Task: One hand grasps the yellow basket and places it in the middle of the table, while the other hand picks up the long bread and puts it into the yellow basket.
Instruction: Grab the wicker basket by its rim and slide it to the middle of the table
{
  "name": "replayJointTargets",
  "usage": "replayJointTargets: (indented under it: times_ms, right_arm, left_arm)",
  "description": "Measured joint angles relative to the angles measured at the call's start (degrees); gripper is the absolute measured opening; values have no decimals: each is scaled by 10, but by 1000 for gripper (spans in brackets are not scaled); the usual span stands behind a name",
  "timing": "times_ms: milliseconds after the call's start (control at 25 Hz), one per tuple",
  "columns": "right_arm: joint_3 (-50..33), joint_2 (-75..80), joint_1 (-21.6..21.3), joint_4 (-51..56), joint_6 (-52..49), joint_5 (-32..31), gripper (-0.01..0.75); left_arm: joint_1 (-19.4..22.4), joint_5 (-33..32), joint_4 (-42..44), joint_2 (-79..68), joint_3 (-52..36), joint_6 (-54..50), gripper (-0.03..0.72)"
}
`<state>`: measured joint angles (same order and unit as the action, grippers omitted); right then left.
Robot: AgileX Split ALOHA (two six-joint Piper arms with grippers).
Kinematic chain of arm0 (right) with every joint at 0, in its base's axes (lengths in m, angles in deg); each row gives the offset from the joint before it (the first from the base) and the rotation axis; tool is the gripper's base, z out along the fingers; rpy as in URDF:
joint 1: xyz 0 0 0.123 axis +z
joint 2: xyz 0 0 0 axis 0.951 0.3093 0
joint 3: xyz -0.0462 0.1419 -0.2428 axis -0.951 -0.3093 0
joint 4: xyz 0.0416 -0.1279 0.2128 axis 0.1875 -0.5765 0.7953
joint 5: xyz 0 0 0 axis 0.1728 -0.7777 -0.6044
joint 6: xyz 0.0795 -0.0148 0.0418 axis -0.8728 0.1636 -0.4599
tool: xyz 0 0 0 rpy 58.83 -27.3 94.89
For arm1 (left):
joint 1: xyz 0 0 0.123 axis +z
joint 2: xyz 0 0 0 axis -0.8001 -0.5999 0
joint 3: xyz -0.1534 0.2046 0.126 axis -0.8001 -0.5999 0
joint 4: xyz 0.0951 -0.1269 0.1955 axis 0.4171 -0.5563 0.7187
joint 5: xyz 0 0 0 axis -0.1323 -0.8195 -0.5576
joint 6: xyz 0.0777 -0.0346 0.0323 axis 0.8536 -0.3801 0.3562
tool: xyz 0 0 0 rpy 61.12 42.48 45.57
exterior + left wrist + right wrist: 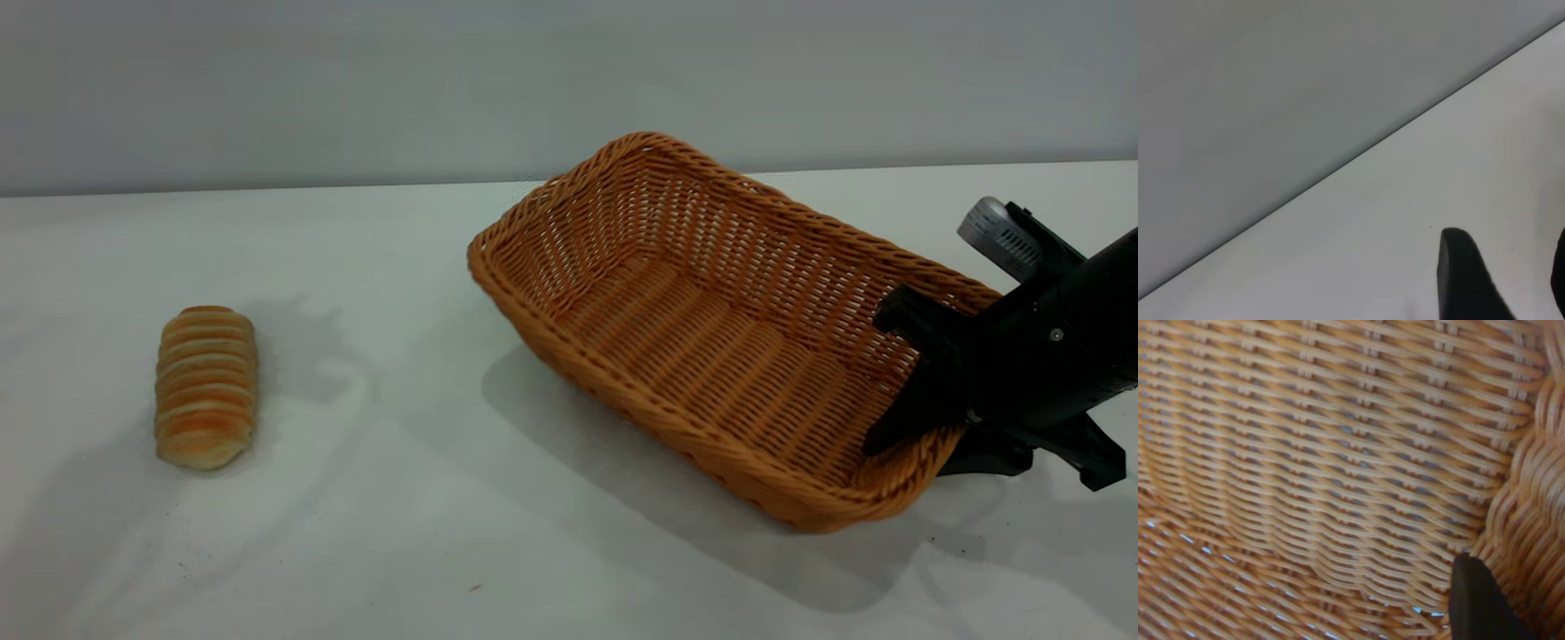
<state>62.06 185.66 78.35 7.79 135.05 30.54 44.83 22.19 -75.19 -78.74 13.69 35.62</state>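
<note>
Exterior view, white table (356, 551), grey wall (356, 80)

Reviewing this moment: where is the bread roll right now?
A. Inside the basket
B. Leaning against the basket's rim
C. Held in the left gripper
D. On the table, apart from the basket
D: the bread roll lies on the bare table, well clear of the basket, whose end wall the right gripper holds.

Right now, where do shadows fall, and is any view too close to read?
Exterior view: the orange-tan woven wicker basket rests at an angle, throwing a broad soft shadow on the white matte table. Right wrist view: wicker fills the frame. Left wrist view: only bare table and wall.
</note>
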Motion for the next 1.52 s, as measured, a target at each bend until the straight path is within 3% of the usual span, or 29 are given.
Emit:
replayJointTargets:
  times_ms: [200,400,600,800,1000,1520]
  right_arm:
    - [0,-24,0,-106,-25,2,183]
    - [0,-49,13,-248,-115,5,182]
    - [33,-57,69,-412,-257,-1,182]
    - [129,-48,134,-596,-436,-42,182]
    - [198,-9,157,-762,-609,-93,177]
    - [328,56,186,-771,-635,-133,152]
  left_arm:
    - [0,-1,0,0,0,0,394]
    - [0,-3,0,0,0,0,394]
    - [0,-8,0,0,0,-1,394]
    - [0,-17,0,0,0,-1,394]
    - [0,-21,0,0,0,-1,394]
    - [0,-21,0,-13,2,-1,394]
